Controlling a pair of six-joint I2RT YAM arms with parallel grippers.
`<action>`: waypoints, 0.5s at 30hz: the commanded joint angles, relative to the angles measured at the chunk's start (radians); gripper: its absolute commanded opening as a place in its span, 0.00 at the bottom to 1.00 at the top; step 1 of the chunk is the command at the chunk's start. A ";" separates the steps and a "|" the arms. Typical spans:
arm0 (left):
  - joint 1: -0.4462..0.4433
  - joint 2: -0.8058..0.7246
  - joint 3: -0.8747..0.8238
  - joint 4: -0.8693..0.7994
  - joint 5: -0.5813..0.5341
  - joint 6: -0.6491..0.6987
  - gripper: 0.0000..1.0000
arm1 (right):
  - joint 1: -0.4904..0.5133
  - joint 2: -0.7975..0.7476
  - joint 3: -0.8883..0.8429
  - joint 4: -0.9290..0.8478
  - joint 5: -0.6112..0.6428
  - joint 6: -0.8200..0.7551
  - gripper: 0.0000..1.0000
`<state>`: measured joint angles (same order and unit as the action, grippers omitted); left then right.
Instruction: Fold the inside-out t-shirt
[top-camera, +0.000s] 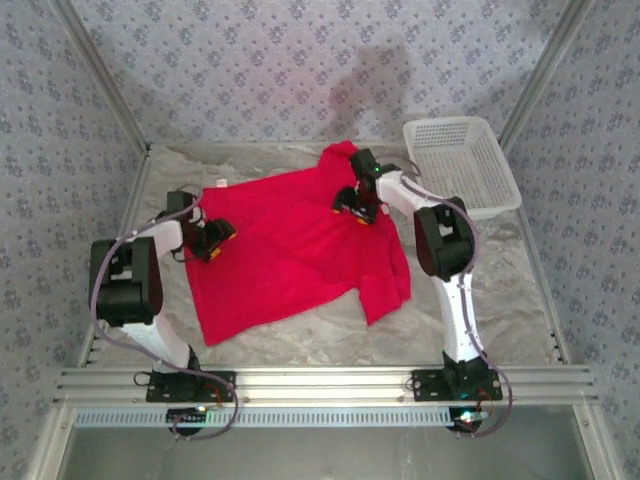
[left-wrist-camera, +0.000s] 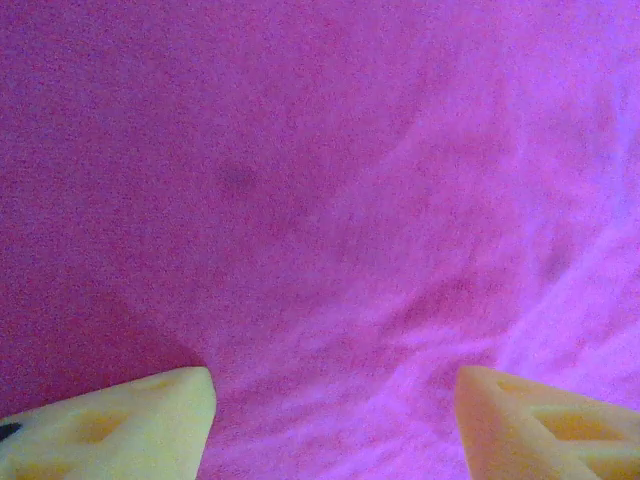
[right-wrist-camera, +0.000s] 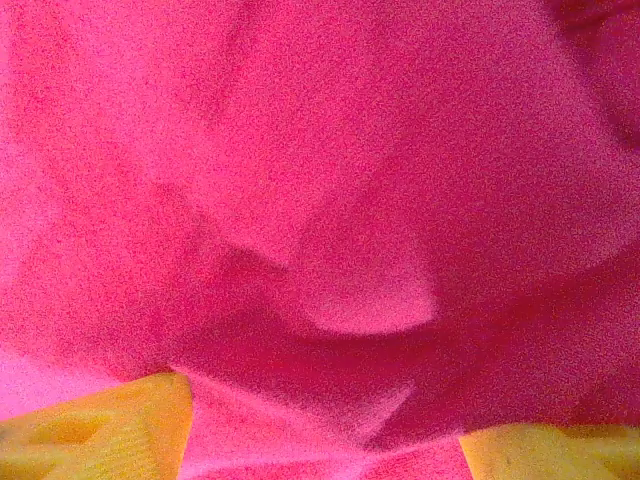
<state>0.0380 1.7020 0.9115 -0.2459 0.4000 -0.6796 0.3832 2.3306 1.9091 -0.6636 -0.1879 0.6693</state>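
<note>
The inside-out t-shirt (top-camera: 295, 255), bright red, lies spread and somewhat rumpled across the middle of the table. My left gripper (top-camera: 210, 243) sits low over its left edge. In the left wrist view the left gripper (left-wrist-camera: 335, 405) is open, its yellow fingertips (left-wrist-camera: 150, 420) wide apart with smooth cloth (left-wrist-camera: 320, 200) under them. Over the shirt's upper right part, near the collar area, hangs my right gripper (top-camera: 357, 208). The right wrist view shows that gripper (right-wrist-camera: 325, 435) open too, above creased folds of red cloth (right-wrist-camera: 360, 290) and with nothing clamped between its fingertips (right-wrist-camera: 110, 430).
A white plastic mesh basket (top-camera: 460, 165) stands at the back right corner, close behind the right arm. A crumpled pale sheet (top-camera: 500, 300) covers the table around the shirt. Patterned walls close in the back and sides.
</note>
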 joint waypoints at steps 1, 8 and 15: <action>-0.094 -0.058 -0.148 0.036 0.052 -0.086 0.65 | -0.024 0.208 0.263 -0.107 0.002 -0.023 0.72; -0.655 -0.196 -0.269 0.216 -0.008 -0.345 0.64 | -0.031 0.454 0.816 -0.068 -0.194 0.082 0.87; -0.618 -0.330 -0.012 -0.123 -0.175 -0.118 0.64 | -0.022 0.066 0.407 -0.100 -0.141 -0.032 0.90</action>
<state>-0.6510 1.4143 0.7879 -0.2394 0.3298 -0.8894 0.3519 2.6038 2.4550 -0.7250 -0.3367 0.6903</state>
